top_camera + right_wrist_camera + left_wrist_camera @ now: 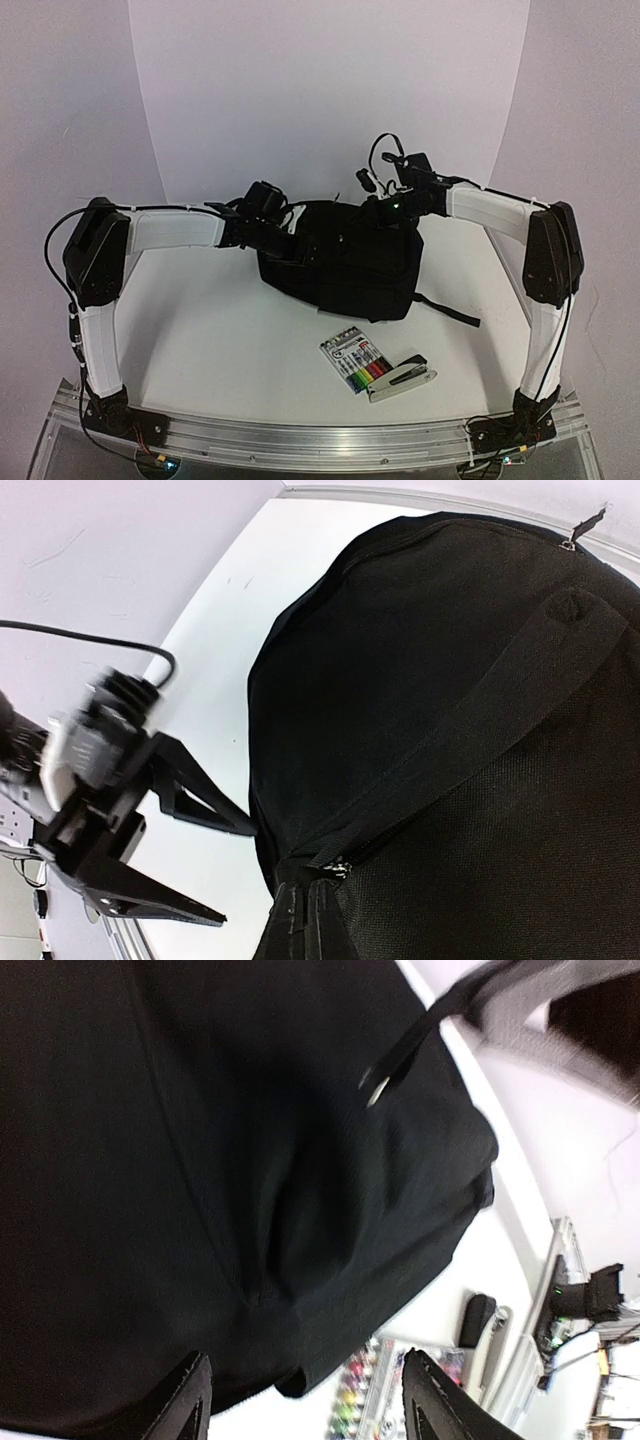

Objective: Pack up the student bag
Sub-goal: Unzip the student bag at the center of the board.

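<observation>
From above, the bag (345, 270) is seen lying on the table (200, 330), just ahead of both tools. The left tool (292, 248) is placed at its left edge and the right tool (378, 212) at its top edge, probably so that one side can be steadied while the other is worked open. A marker pack (355, 362) and a stapler (400, 378) lie behind the tools, towards the arm bases, and are not yet packed.

In the left wrist view, the fingers (185, 1405) are shown spread with nothing between them. Black fabric fills the space directly ahead, and contact cannot be confirmed.

In the right wrist view, the right tool (310, 920) is shown pressed together right at the zipper slider (335, 865). Whether the pull is actually pinched cannot be told. The zipper appears closed, so opening it is judged to be the step in hand.
</observation>
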`<move>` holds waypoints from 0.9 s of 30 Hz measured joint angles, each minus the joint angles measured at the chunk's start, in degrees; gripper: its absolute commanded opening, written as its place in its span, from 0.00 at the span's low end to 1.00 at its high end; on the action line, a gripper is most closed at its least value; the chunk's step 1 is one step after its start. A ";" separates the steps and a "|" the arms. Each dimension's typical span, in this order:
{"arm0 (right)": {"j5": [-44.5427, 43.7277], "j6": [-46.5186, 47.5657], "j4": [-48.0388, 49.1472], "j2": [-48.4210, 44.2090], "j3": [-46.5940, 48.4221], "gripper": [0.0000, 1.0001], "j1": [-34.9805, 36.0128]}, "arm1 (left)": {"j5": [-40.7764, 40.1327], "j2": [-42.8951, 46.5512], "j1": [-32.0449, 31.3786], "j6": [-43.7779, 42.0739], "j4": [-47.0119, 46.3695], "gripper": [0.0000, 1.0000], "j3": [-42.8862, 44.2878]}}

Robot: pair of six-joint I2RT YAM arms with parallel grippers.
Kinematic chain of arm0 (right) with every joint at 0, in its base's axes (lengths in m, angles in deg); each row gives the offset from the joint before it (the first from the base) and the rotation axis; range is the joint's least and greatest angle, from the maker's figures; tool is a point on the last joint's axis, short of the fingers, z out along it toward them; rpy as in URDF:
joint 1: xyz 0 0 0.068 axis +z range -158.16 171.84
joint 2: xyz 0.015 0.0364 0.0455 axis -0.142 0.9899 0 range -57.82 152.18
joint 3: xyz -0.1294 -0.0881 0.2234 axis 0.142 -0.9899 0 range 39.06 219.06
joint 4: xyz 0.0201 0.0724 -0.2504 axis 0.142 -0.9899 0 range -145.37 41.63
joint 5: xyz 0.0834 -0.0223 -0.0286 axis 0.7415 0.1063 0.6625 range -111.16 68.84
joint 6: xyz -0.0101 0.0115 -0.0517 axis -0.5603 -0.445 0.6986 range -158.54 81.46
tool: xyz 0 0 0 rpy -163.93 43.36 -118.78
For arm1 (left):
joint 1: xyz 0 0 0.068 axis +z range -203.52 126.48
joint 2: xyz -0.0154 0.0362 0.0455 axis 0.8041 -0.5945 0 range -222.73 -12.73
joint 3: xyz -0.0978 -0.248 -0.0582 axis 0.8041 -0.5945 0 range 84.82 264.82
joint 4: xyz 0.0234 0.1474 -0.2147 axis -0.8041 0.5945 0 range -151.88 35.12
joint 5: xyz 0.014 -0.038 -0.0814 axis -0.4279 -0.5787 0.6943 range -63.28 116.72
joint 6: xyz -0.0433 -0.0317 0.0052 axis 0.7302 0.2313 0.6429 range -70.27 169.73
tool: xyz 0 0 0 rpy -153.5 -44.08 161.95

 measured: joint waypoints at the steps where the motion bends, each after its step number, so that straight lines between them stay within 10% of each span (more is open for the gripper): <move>1: 0.00 -0.02 -0.02 0.00 0.00 0.00 0.00 | -0.54 -0.50 -0.04 -0.54 0.12 0.68 1.47; 11: -0.16 -0.17 -0.02 0.00 0.00 0.00 0.00 | -2.91 -10.09 -0.17 -2.73 0.88 0.62 15.18; 21: -1.18 -0.19 -0.54 0.35 0.00 0.00 0.07 | -2.44 -12.12 -1.24 -3.30 2.79 0.05 15.06; 27: -4.31 1.11 -1.48 1.02 0.31 0.00 0.42 | -2.60 -10.39 -1.19 -3.33 0.73 0.00 10.32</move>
